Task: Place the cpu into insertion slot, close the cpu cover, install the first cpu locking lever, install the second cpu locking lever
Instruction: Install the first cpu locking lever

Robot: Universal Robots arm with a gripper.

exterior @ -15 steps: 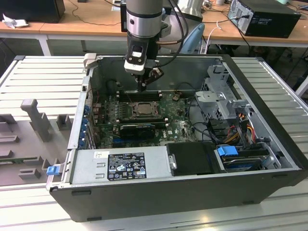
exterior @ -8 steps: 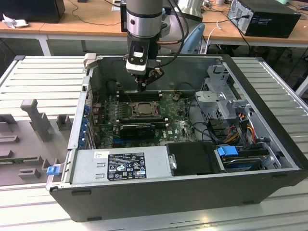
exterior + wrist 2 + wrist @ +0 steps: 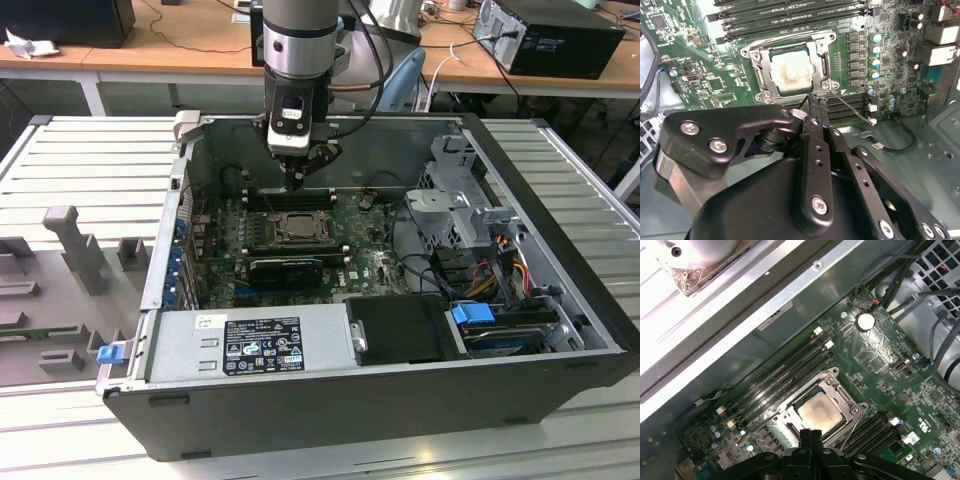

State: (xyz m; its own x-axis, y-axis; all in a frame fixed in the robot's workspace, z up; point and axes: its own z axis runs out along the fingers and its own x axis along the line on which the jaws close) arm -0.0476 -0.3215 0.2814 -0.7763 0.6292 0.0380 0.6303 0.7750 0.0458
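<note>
The small silvery-grey square cpu (image 3: 790,72) sits in the dark-framed insertion slot (image 3: 760,75), held down by the flat windowed dark-metal cpu cover (image 3: 821,62). The black pincer (image 3: 814,104), closed and empty, hovers by a thin metal locking lever (image 3: 852,107), seemingly to push it.

One cpu (image 3: 790,72), one cpu cover (image 3: 765,67) (a windowed frame), one claw (image 3: 814,100), one motherboard (image 3: 370,250), one open computer case (image 3: 400,400).

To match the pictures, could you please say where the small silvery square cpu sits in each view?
Exterior view: silvery square cpu near centre, below the black pincer.
Second wrist view: cpu just beyond the pincer.
First wrist view: cpu just beyond the pincer.
Shared landmark: long black memory slots.
</note>
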